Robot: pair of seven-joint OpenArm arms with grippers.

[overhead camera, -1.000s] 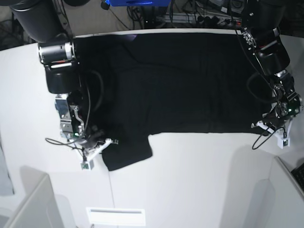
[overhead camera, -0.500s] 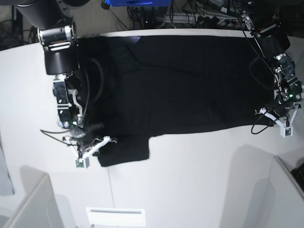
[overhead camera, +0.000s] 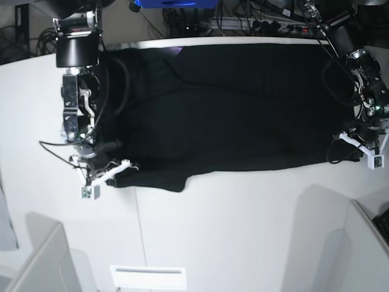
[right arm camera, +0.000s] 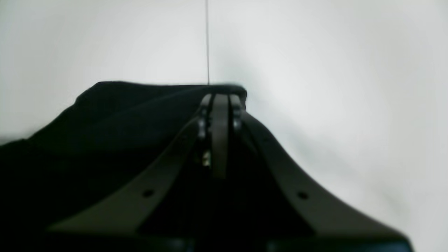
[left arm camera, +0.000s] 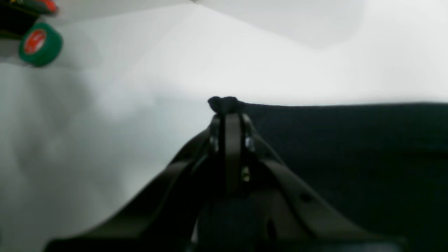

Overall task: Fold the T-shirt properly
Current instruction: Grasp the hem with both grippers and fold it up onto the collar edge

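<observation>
The black T-shirt (overhead camera: 231,103) lies spread wide across the white table, its near edge running left to right. My right gripper (overhead camera: 119,173), on the left of the base view, is shut on the sleeve end of that near edge. In the right wrist view the right gripper (right arm camera: 220,96) pinches a fold of the T-shirt (right arm camera: 122,119). My left gripper (overhead camera: 351,152), on the right of the base view, is shut on the opposite near corner. The left wrist view shows the left gripper (left arm camera: 227,112) clamping a small bunch of the T-shirt (left arm camera: 350,147).
A green tape roll (left arm camera: 40,43) with a red label sits at the top left of the left wrist view. Cables (overhead camera: 255,24) run behind the table's far edge. Grey panels stand at the near left (overhead camera: 36,261) and near right (overhead camera: 371,243).
Both grippers have moved outward and toward the far side, each still holding cloth. The shirt's near edge has been drawn back and pulled wider, and the hanging sleeve flap has shrunk.
</observation>
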